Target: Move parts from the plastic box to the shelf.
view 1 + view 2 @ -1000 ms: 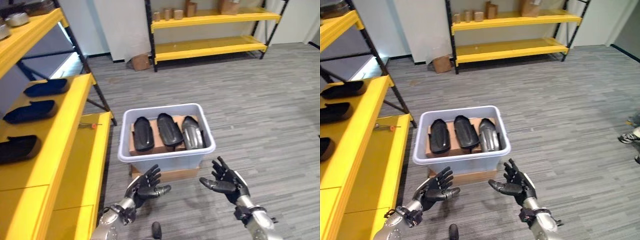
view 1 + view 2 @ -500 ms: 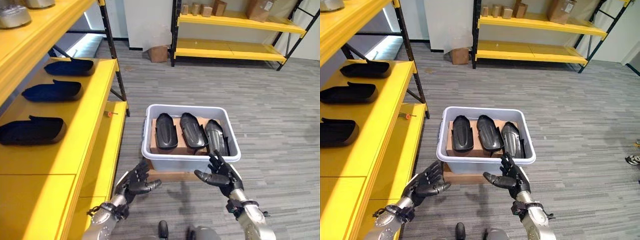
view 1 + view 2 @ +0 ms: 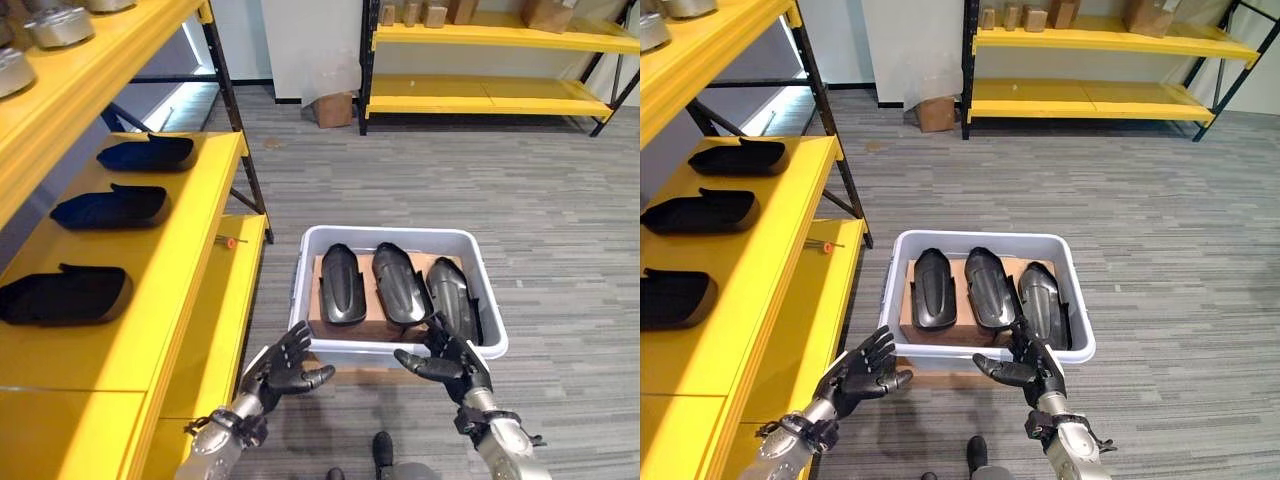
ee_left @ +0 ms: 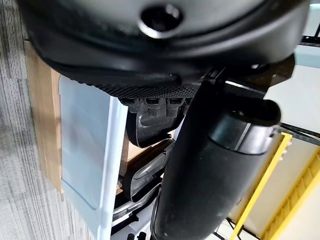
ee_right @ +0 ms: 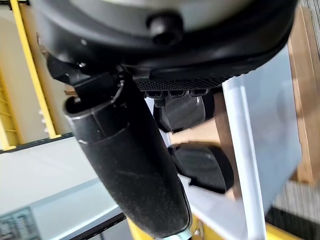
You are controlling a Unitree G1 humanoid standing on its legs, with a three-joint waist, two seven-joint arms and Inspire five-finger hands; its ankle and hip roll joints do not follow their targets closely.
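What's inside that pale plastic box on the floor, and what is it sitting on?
Inside the plastic box: three dark curved parts side by side on brown cardboard. Anything beneath that cardboard is hidden. Below the box, a cardboard edge peeks out.

Right hand point(image 5: 150, 165) thumb extended, plastic box point(image 5: 245, 145) rim beyond, dark parts point(image 5: 200, 167) inside
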